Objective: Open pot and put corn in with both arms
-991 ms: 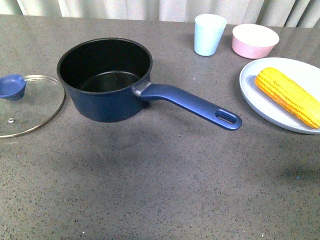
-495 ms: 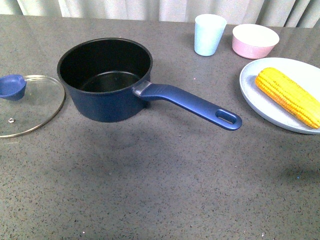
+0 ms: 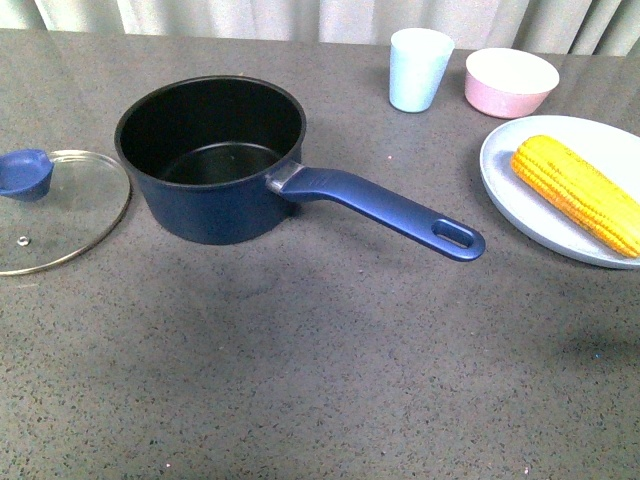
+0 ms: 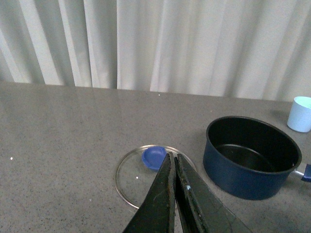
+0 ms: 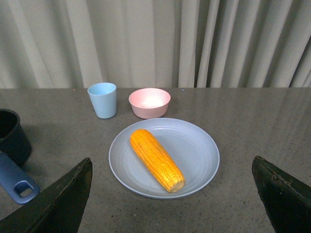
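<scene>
The left end effector (image 4: 173, 161) is pinched together and empty, near the glass lid (image 4: 133, 182) lying on the bench (image 3: 300, 380) beside the open pot (image 3: 210, 205). The right end effector (image 5: 171, 164) gapes wide, facing the corn (image 5: 156, 159) on its plate (image 5: 197, 145). Opening looks done; the corn isn't yet grasped.

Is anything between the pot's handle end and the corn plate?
No: the front view shows bare table between the handle and the plate; the cup and bowl stand farther back.
</scene>
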Tool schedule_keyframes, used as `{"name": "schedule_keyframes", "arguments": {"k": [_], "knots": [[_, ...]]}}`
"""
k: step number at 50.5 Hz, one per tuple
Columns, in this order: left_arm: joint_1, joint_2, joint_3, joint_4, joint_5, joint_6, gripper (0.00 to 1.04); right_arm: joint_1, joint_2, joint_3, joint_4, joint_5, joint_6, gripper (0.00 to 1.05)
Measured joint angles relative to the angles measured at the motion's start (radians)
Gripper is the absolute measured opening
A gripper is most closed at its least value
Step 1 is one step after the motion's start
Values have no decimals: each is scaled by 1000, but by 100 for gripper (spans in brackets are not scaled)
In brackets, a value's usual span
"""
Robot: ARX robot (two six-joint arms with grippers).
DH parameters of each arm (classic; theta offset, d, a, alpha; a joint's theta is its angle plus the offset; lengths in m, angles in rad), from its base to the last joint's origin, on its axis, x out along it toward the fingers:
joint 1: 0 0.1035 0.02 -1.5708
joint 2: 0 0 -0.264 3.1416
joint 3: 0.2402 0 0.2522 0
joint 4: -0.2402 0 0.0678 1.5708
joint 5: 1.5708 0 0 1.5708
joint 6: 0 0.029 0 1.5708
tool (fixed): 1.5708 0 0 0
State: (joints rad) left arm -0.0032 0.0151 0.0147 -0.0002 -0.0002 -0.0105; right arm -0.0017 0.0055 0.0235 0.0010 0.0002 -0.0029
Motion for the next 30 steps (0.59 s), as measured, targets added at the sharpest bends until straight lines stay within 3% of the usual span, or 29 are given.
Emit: {"name": "schedule_keyframes", "arguments": {"k": [9,17,30], "knots": [[0,0,0,0,0,-1,3,0,0,0,0,0,0,96],[0,0,0,0,0,0,36,0,0,0,0,0,0,96],[0,0,0,0,0,0,78,0,0,0,0,0,0,96]]}}
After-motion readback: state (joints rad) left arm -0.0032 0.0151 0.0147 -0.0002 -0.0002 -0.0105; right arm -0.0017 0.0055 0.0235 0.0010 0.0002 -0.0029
